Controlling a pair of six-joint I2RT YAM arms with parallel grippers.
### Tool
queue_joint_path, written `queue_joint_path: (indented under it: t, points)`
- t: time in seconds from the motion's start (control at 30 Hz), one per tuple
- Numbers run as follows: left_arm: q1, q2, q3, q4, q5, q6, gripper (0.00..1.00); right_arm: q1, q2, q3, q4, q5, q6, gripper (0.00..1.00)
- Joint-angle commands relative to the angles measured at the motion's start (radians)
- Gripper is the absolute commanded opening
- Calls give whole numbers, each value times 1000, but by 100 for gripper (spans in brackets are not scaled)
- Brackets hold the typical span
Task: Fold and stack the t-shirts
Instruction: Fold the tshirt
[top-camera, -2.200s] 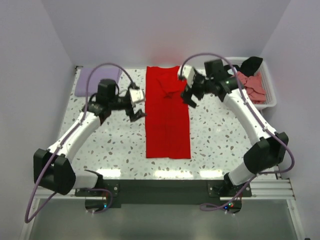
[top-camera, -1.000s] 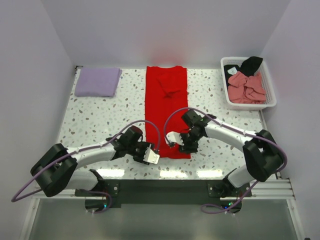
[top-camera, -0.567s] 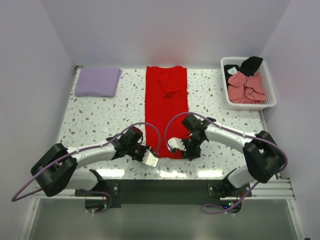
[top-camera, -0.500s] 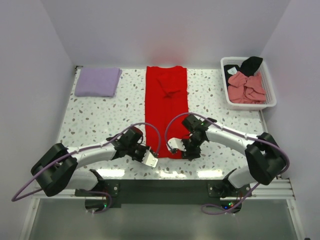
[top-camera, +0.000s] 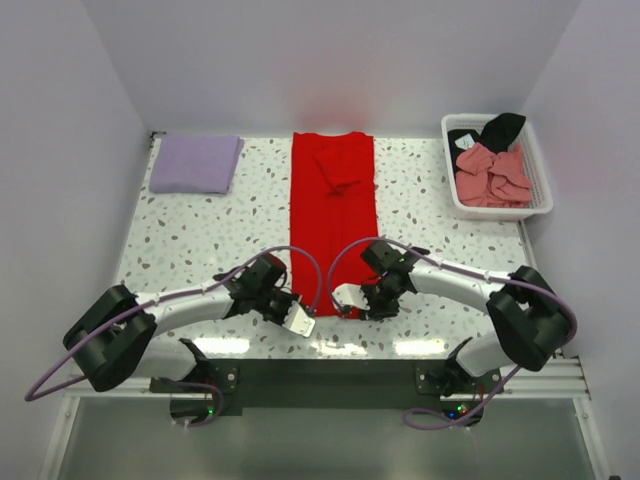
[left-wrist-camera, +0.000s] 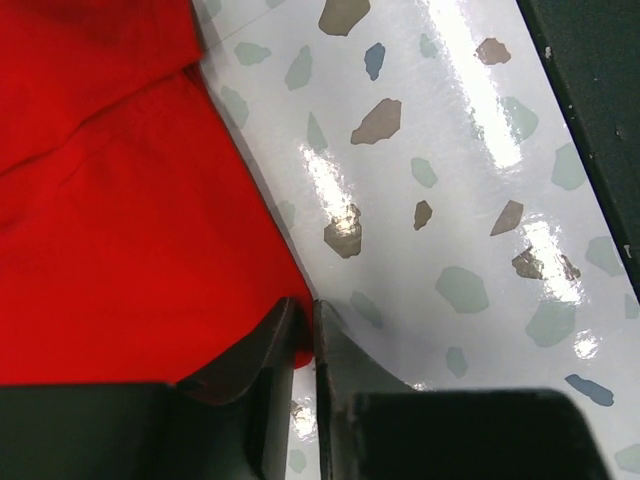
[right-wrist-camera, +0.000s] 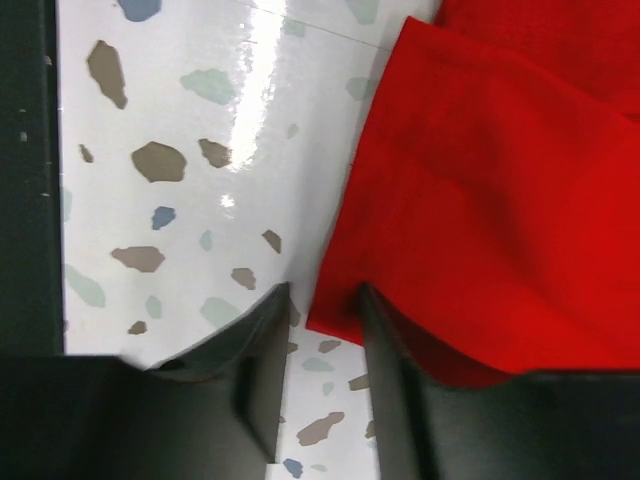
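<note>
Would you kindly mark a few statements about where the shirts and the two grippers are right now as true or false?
1. The red t-shirt lies as a long strip down the middle of the table. True.
2. The lavender t-shirt sits in the basket. False: it lies folded flat at the table's far left corner. The basket holds salmon-pink cloth and black cloth.
3. The left gripper has its jaws almost together on a near corner of the red t-shirt. True.
4. The right gripper is shut on bare table, clear of any shirt. False: its jaws stand apart with the red t-shirt's other near corner between them.
</note>
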Motion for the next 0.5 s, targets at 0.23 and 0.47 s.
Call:
queue_joint_path:
  t: [0.23, 0.47]
  points:
    - [-4, -61, -47, -114, -2, 19, 0, 21, -47, -77, 79, 80, 58, 0]
    - [-5, -147, 5, -193, 72, -10, 0, 29, -157, -43, -6, 25, 107, 0]
